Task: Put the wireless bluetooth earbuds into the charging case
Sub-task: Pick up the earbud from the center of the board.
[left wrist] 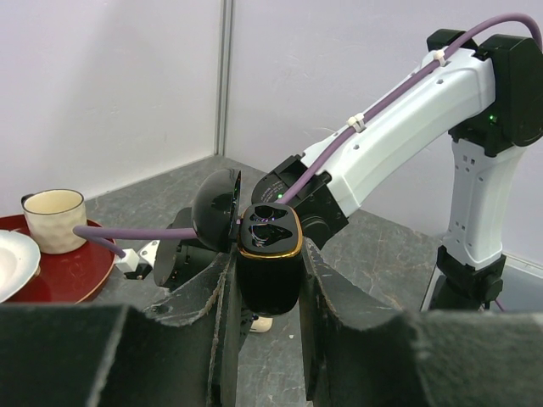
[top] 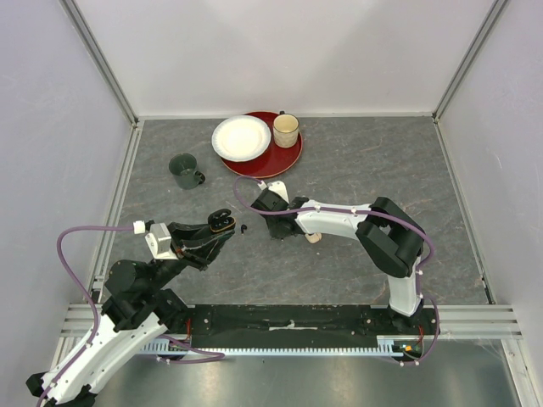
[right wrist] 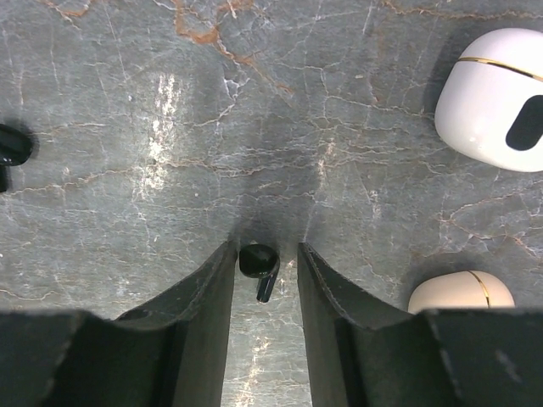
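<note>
My left gripper (left wrist: 268, 251) is shut on a black charging case (left wrist: 270, 275) with a gold rim, held above the table with its lid (left wrist: 216, 208) hinged open; in the top view it is the dark case (top: 221, 220). My right gripper (right wrist: 265, 248) points down at the table, open. A black earbud (right wrist: 258, 264) lies between its fingers, against the left one, with a gap to the right one. A second black earbud (right wrist: 10, 148) lies at the left edge of the right wrist view.
A white case (right wrist: 496, 97) and a beige case (right wrist: 461, 292) lie to the right of my right gripper. At the back stand a red tray (top: 284, 161) with a white plate (top: 241, 137) and a beige cup (top: 286, 130), and a green mug (top: 185, 170).
</note>
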Robot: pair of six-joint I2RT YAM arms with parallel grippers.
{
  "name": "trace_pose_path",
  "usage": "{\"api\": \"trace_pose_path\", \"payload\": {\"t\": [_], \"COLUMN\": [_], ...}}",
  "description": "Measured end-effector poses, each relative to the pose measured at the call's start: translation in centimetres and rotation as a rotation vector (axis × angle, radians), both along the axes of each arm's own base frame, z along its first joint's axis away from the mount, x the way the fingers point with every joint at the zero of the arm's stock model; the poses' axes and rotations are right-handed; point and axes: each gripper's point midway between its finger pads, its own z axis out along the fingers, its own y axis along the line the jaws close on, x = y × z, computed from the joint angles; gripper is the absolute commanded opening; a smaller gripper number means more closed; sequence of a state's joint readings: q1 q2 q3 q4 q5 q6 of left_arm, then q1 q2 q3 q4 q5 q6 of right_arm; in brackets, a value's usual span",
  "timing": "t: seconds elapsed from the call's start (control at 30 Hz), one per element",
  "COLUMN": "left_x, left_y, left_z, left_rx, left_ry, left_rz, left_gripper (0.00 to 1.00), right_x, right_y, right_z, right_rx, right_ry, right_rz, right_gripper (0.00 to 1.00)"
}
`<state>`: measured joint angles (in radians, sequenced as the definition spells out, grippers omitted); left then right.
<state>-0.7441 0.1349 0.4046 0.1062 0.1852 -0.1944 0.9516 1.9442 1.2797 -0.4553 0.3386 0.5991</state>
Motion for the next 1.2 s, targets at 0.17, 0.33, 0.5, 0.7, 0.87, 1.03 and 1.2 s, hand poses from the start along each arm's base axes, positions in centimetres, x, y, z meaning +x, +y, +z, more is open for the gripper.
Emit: {"api": "trace_pose_path", "payload": {"t": [0.17, 0.33, 0.5, 0.7, 0.87, 1.03, 1.2], "left_x": [0.0, -0.1, -0.1, -0.1, 0.0, 0.0, 0.0], "left_y": [0.0, 0.0, 0.0, 0.0, -0.1, 0.0, 0.0], "left_z": [0.0, 0.0, 0.0, 0.0, -0.1, -0.1, -0.1], "left_rx": [-0.005, -0.008, -0.010, -0.010, -0.008, -0.009, -0.010], "left_ry": [0.007, 0.011, 0.012, 0.013, 0.016, 0.015, 0.016], "left_rz": [-0.003, -0.005, -0.006, -0.006, -0.006, -0.005, 0.000], "left_gripper": [0.02, 0.02, 0.02, 0.02, 0.02, 0.02, 0.02], "right_x": [0.0, -0.1, -0.1, -0.2, -0.1, -0.1, -0.7], "right_y": [0.0, 0.2, 0.3, 0.5, 0.4, 0.4, -0.6], "right_z": [0.0, -0.1, -0.1, -0.1, -0.1, -0.1, 0.7], "right_rx": [0.001, 0.007, 0.016, 0.028, 0.031, 0.033, 0.056], "right_ry": [0.004, 0.010, 0.017, 0.025, 0.031, 0.029, -0.002], "right_rz": [-0.007, -0.014, -0.019, -0.025, -0.026, -0.025, -0.028], "right_gripper": [0.42, 0.38, 0.35, 0.28, 0.23, 0.18, 0.14]}}
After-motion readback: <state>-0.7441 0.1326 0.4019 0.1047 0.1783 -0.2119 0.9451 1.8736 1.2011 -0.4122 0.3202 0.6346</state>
